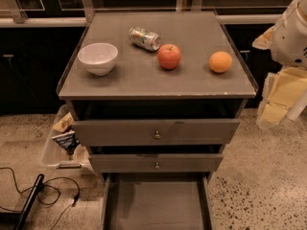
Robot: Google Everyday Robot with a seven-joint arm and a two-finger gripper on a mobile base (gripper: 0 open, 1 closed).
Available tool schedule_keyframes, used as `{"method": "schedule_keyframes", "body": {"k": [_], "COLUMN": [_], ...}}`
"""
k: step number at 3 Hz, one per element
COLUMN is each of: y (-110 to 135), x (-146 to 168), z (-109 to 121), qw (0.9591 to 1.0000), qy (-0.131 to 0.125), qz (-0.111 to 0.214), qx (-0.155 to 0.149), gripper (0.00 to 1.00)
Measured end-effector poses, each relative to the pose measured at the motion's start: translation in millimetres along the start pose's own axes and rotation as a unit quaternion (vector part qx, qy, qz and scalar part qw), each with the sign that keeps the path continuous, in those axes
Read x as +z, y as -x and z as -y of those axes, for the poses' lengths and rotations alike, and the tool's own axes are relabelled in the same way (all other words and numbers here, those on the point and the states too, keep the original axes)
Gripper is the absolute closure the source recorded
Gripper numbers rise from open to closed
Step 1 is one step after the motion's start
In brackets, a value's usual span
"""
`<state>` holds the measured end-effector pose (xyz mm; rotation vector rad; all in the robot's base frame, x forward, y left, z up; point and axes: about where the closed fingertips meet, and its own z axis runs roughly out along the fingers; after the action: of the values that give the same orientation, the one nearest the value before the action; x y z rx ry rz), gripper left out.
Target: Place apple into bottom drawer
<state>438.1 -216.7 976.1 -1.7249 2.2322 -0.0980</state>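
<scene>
The apple (169, 56), red with yellowish patches, sits on the grey cabinet top (144, 78), right of centre. The bottom drawer (156, 202) is pulled out at the foot of the cabinet, and its flat grey floor is bare. My open gripper and a white part of my arm (292, 30) show at the upper right edge, to the right of the cabinet and apart from the apple.
On the cabinet top also stand a white bowl (98, 57) at the left, a tipped can (144, 38) behind the apple and an orange (220, 62) at the right. The two upper drawers (156, 131) are slightly open. A clear bin (62, 140) and cables (43, 186) lie on the floor at the left.
</scene>
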Motion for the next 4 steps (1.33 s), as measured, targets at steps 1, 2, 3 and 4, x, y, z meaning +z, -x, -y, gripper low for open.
{"method": "schedule_keyframes", "body": {"k": [1,2,3,4], "y": [0,8,35,56], "x": [0,4,20,36], "z": [0,6,26,54], "qw": [1.0,0.9999,0.9978,0.9923], "qy": [0.0,-0.006,-0.018,-0.035], "qz": [0.0,0.012,0.049,0.097], "qx": [0.0,-0.006,-0.042,-0.069], "gripper": [0.0,0.0,0.0,0.0]}}
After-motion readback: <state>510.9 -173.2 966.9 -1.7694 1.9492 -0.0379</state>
